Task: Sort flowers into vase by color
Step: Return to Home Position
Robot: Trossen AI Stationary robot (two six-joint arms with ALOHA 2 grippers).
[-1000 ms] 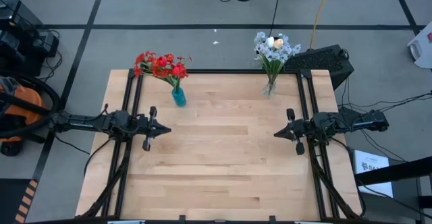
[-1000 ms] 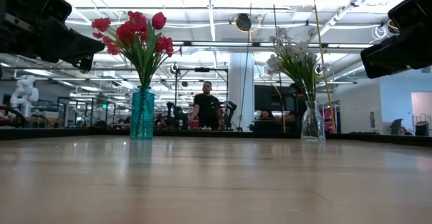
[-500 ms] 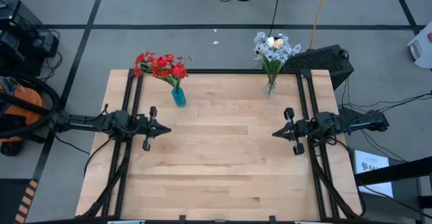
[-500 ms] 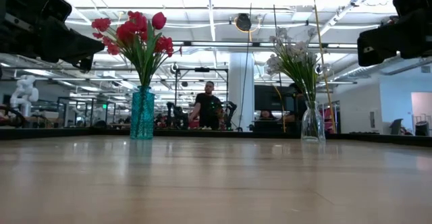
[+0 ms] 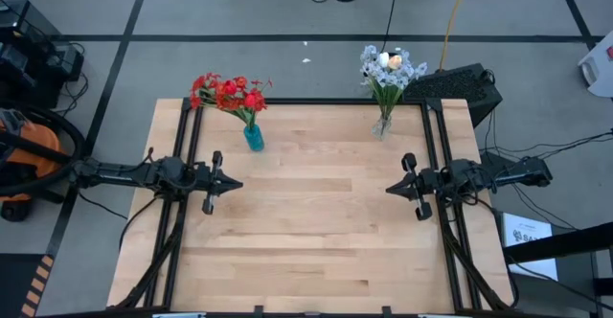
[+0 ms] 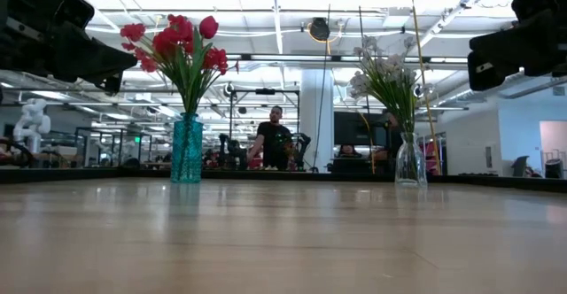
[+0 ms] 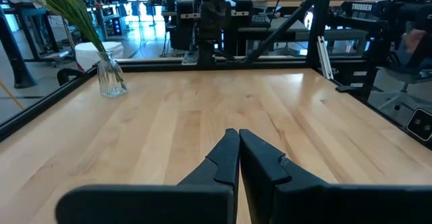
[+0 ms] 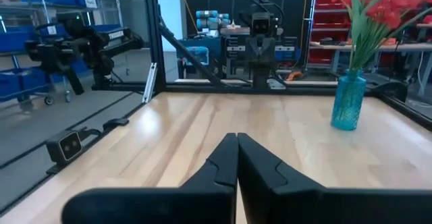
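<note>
Red flowers (image 5: pixel 228 93) stand by their stems in a blue vase (image 5: pixel 254 137) at the table's far left; they show again as red flowers (image 6: pixel 177 46) in the blue vase (image 6: pixel 187 149). Pale white and bluish flowers (image 5: pixel 388 69) stand in a clear glass vase (image 5: pixel 383 124) at the far right, also the clear vase (image 7: pixel 111 77). My left gripper (image 5: pixel 236 184) hovers shut over the table's left side, fingertips (image 7: pixel 238 133) together. My right gripper (image 5: pixel 391 190) hovers shut over the right side, fingertips (image 8: pixel 236 137) together. Both hold nothing.
Black rails (image 5: pixel 189 136) run along the table's left, right and far edges. Bare wood (image 5: pixel 316 213) lies between the two grippers. A person (image 6: pixel 275 139) stands in the room far behind the table. An orange vacuum (image 5: pixel 24 150) sits on the floor at the left.
My right gripper has shifted a little toward the table's left and slightly toward its far edge, staying shut. The left arm and both vases have kept still.
</note>
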